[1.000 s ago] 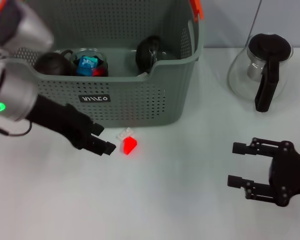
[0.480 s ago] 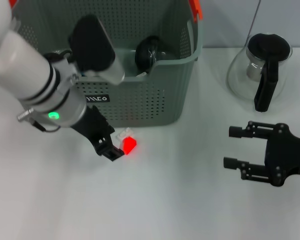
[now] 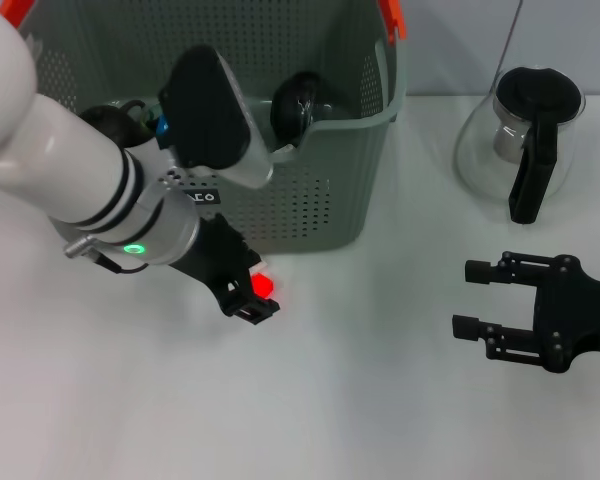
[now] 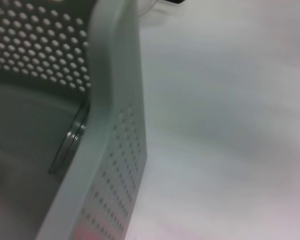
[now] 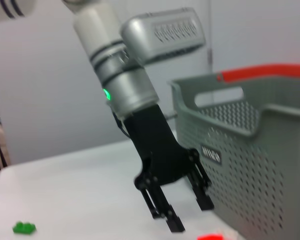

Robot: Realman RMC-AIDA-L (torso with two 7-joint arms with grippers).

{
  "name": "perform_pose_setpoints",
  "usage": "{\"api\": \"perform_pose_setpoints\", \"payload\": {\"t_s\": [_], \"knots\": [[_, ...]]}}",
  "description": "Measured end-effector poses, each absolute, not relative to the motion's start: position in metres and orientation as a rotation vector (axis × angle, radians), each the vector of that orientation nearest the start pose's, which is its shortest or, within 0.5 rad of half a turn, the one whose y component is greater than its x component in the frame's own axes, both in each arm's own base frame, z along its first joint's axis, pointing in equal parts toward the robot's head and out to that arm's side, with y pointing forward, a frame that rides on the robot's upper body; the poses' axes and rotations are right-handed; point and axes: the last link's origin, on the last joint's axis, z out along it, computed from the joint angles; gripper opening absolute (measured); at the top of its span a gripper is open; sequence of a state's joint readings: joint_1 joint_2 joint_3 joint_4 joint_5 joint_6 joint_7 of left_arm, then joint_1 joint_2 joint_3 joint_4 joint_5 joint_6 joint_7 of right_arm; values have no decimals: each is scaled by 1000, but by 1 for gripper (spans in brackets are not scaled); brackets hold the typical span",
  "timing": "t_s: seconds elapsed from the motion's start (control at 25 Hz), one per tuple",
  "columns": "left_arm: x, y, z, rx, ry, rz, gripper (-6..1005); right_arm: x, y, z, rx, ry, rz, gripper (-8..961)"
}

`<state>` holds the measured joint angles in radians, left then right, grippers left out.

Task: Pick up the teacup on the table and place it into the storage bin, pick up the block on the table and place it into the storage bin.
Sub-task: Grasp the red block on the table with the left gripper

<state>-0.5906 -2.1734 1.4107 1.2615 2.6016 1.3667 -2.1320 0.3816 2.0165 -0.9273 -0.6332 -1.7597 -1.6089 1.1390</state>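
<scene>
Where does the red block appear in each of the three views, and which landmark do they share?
Head view: the red block lies on the table before the storage bin, at the left gripper.
Left wrist view: not visible.
Right wrist view: red sliver at the bottom edge.
Shared landmark: the storage bin.

We are looking at what seems a robot test lab rather than a home. A bare white bench (image 3: 380, 400) is running under both arms, and a plain pale wall (image 5: 40, 75) is rising behind the left claw (image 5: 182, 207). A grey perforated storage bin (image 3: 310, 200) and a glass teapot (image 3: 525, 140) are standing like staged props.
</scene>
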Motion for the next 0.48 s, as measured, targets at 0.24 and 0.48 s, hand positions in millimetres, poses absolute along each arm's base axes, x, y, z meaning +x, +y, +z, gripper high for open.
{"api": "perform_pose_setpoints", "payload": {"t_s": [0.24, 0.48], "knots": [[-172, 355, -59, -2778, -362, 457, 634, 288, 293, 1, -2765, 388, 689, 699], [-177, 356, -67, -2754, -440, 451, 634, 288, 293, 2, -2764, 388, 691, 700]]}}
